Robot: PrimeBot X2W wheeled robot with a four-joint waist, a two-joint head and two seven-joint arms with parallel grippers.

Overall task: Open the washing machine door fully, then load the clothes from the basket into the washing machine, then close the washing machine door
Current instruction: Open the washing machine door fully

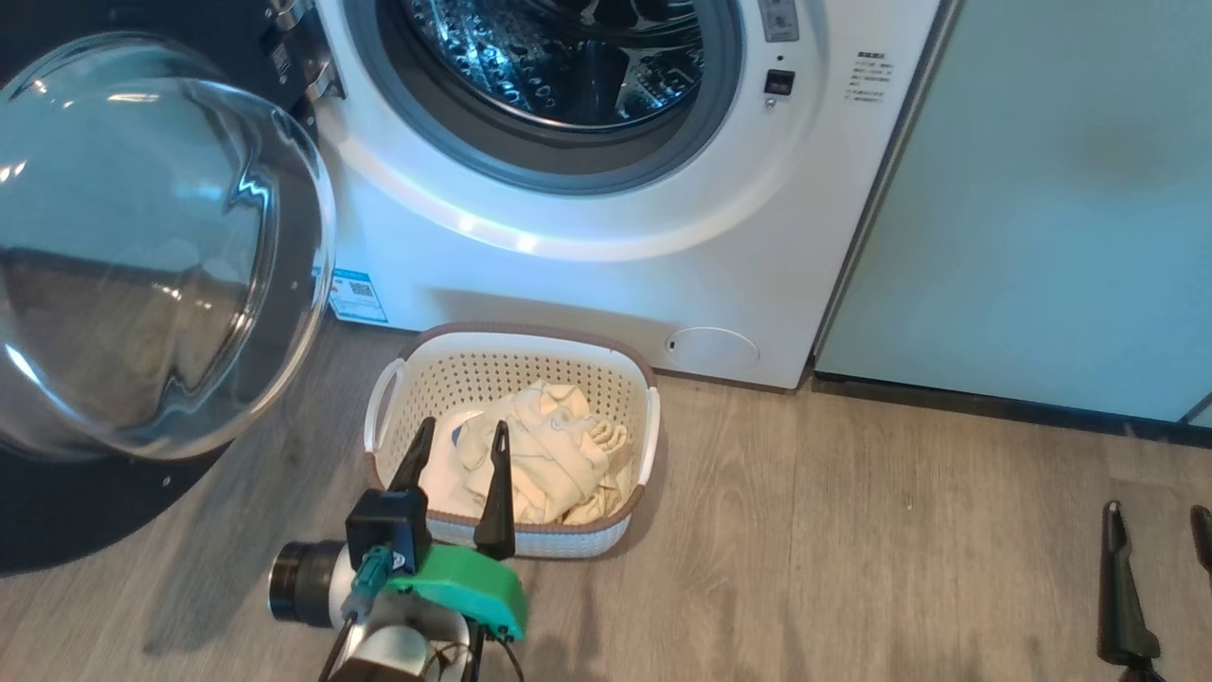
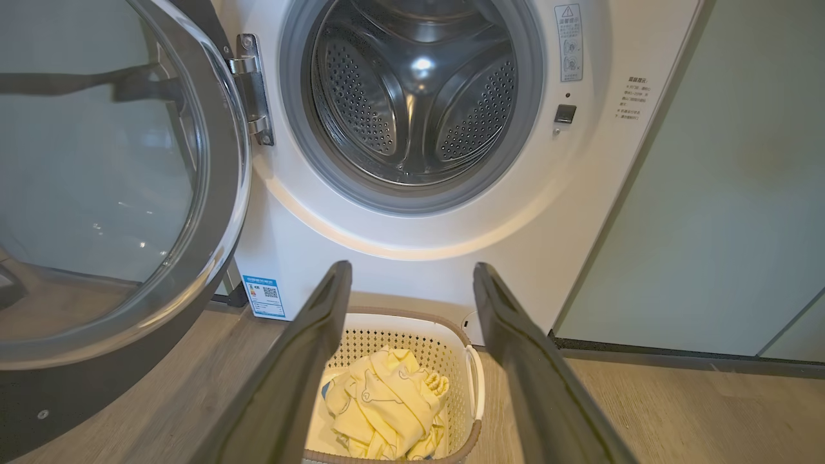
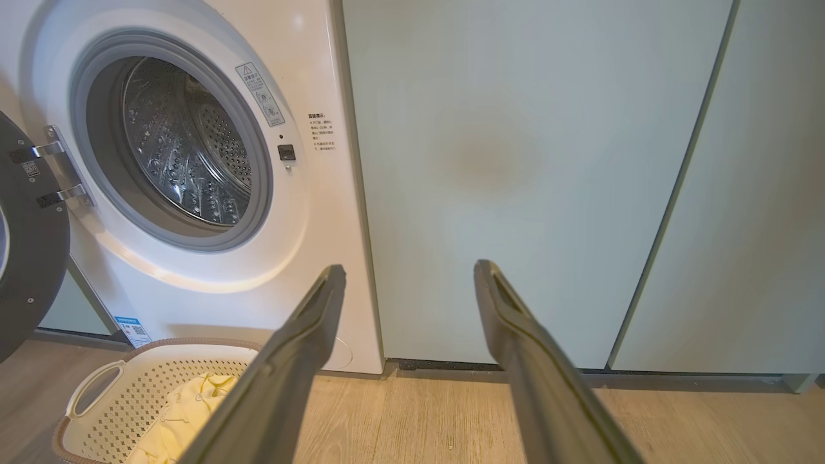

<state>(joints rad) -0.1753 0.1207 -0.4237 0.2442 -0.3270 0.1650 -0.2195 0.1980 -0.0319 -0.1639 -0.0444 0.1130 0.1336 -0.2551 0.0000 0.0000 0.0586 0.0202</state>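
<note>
Clothes [image 1: 549, 455], lower centre in the basket [image 1: 511, 365]: probably light, soft, limp; best pinched at a raised fold. Left jaws released near them; right jaws released.

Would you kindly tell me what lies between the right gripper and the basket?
In the head view, the stretch between the right gripper and the basket is bare wooden floor; nothing stands on it.

The drum mouth [image 2: 412, 96] is unblocked; the door [image 1: 142, 265] juts out left.
</note>
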